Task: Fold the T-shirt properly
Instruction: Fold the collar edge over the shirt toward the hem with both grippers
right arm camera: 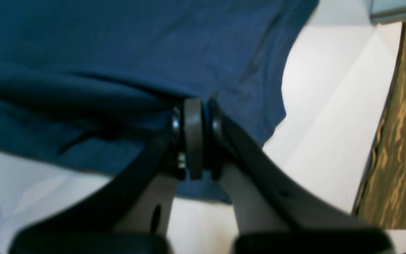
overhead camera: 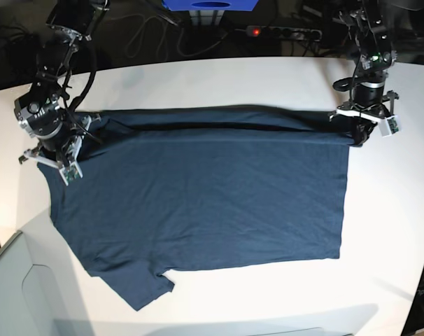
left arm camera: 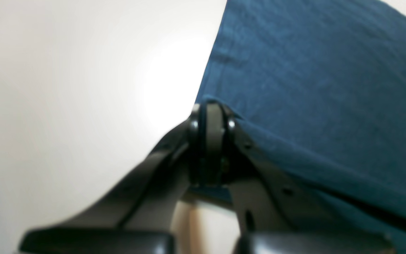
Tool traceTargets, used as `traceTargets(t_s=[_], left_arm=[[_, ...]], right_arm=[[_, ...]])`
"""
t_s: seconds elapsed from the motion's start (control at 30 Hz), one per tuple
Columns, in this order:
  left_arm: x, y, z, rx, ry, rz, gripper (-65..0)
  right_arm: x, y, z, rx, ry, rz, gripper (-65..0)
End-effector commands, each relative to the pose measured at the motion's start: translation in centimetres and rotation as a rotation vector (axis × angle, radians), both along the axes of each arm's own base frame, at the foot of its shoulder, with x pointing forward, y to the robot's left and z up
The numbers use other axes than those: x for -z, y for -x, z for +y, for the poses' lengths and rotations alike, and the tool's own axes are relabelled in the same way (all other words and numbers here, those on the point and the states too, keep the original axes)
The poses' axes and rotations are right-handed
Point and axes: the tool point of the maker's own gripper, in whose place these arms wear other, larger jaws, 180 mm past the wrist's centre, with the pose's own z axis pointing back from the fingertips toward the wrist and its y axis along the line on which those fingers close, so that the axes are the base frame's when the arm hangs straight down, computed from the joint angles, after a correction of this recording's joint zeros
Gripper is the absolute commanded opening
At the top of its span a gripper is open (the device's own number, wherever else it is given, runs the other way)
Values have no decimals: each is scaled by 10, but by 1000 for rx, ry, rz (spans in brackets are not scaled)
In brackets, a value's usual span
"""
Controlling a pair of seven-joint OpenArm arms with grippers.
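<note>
The dark navy T-shirt point(overhead camera: 212, 203) lies spread on the white table point(overhead camera: 198, 84), its far edge folded over toward the near side along a crease. One sleeve point(overhead camera: 138, 283) points to the near left. My left gripper point(overhead camera: 357, 134) is shut on the shirt's far right corner; in the left wrist view the gripper point(left arm camera: 211, 113) pinches the cloth edge point(left arm camera: 312, 88) well above the table point(left arm camera: 65, 88). My right gripper point(overhead camera: 71, 140) is shut on the far left corner; in the right wrist view the gripper point(right arm camera: 197, 106) clamps bunched cloth point(right arm camera: 118, 46).
A blue box point(overhead camera: 212, 5), a power strip with a red light point(overhead camera: 268, 31) and cables lie behind the table. A grey panel point(overhead camera: 16, 294) stands at the near left corner. A wood-grained surface point(right arm camera: 400, 141) shows beyond the table edge.
</note>
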Motion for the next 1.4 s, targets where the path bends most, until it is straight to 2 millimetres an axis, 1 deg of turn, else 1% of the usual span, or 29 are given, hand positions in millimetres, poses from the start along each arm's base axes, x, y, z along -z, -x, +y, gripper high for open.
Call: traceTargets(t_s=[0.0, 0.1, 0.17, 0.23, 0.37, 0.5, 0.63, 0.77, 0.93, 1.0, 1.13, 1.27, 1.37], left_arm=[[-12, -6, 4, 0, -20, -43, -650], [-12, -9, 5, 0, -21, -47, -650], [-13, -13, 6, -1, -20, -55, -650], [-9, -13, 7, -7, -15, -46, -650], [-3, -17, 10, -18, -5, -41, -650], [0, -22, 13, -26, 2, -42, -650], [0, -26, 12, -26, 6, -47, -650], [0, -33, 3, -4, 17, -52, -650], [2, -35, -5, 15, 25, -49, -650], [-2, -40, -4, 14, 25, -65, -650], [2, -42, 0, 0, 30, -58, -650], [2, -43, 1, -2, 30, -60, -650], [-1, -48, 0, 1, 31, -72, -650]], right_arm=[[-10, -13, 2, -31, 1, -39, -649], [-11, -28, 8, -51, -13, -45, -649], [-11, -35, 10, -55, -22, -47, -649], [-12, -42, 11, -53, -29, -53, -649], [-10, -53, 13, -52, -52, -49, -649], [-7, -62, 23, -86, -71, -54, -649], [-8, -65, 27, -96, -90, -74, -649], [-8, -66, 28, -97, -93, -79, -649], [-10, -67, 25, -87, -94, -84, -649], [-12, -68, 24, -88, -91, -89, -648], [-19, -73, 23, -87, -87, -108, -648], [-20, -74, 23, -86, -88, -113, -648], [-20, -74, 24, -86, -89, -113, -648]])
